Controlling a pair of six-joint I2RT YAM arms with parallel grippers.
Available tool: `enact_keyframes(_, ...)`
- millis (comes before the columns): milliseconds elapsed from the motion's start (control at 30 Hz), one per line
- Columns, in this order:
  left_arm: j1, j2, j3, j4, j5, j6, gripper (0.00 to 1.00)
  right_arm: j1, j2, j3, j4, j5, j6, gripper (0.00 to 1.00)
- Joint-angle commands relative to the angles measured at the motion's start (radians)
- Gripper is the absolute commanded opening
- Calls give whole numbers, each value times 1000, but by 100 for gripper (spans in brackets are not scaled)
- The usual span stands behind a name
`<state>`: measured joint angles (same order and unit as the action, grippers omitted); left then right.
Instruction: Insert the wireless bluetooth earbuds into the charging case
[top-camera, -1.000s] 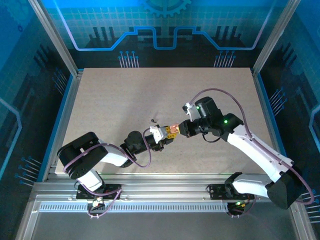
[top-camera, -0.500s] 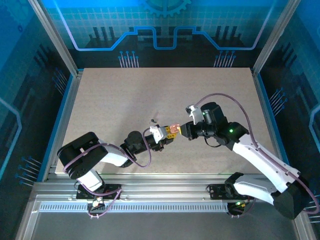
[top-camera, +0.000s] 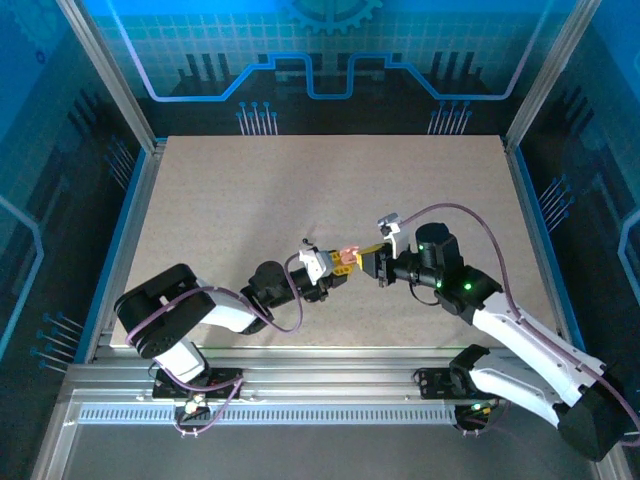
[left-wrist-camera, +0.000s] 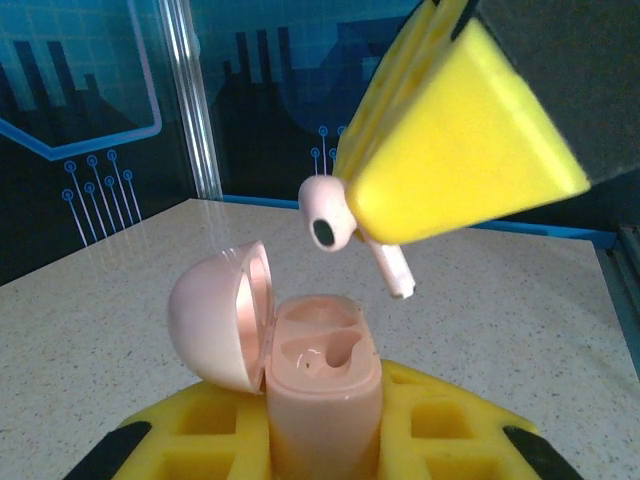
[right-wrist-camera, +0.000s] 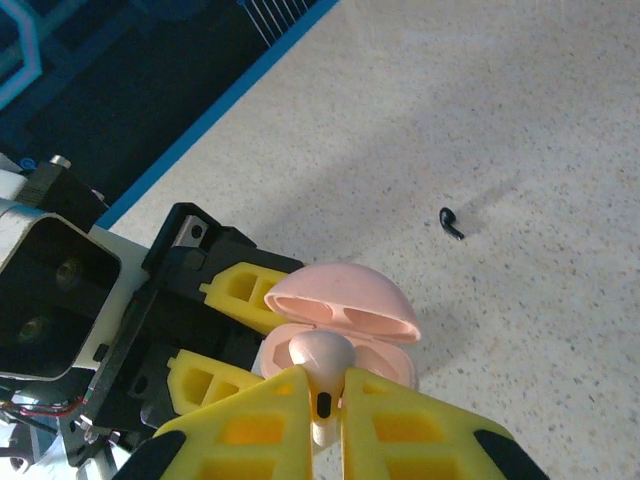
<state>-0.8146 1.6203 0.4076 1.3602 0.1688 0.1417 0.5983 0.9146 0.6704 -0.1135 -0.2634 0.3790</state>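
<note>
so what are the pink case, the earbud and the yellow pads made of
Case: looks like smooth satin pink plastic, soft sheen on its lid. Earbud: glossy pale pink plastic, small highlight on it. Pads: probably matte moulded plastic or rubber, flat yellow with no glare.

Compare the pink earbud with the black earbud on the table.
Colour: the pink earbud is pale pink; the black earbud is black. Support: the pink earbud is pinched in the right gripper above the open charging case; the black earbud lies loose on the table. Both are stemmed and outside the case.
</note>
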Motion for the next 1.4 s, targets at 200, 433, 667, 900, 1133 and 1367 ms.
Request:
enact_keyframes(200,-2,-33,35,42,0,-43,18,18,-2,-57,205,-22,-17,13)
enact_keyframes(433,-4,-34,38,42,3,-48,18,18,-3,-70,214,-13,-20,13)
enact_keyframes(667,-3,-39,43,42,6,-58,18,20,-9,-81,214,-14,-23,13)
enact_keyframes(900,-2,-46,43,42,5,-67,18,21,-33,-107,198,-16,-32,13)
enact_keyframes(1133,-3,-47,51,43,13,-80,18,20,-34,-116,202,-17,-41,13)
enact_keyframes(1367,-3,-40,51,43,12,-82,18,21,-43,-102,210,-13,-47,13)
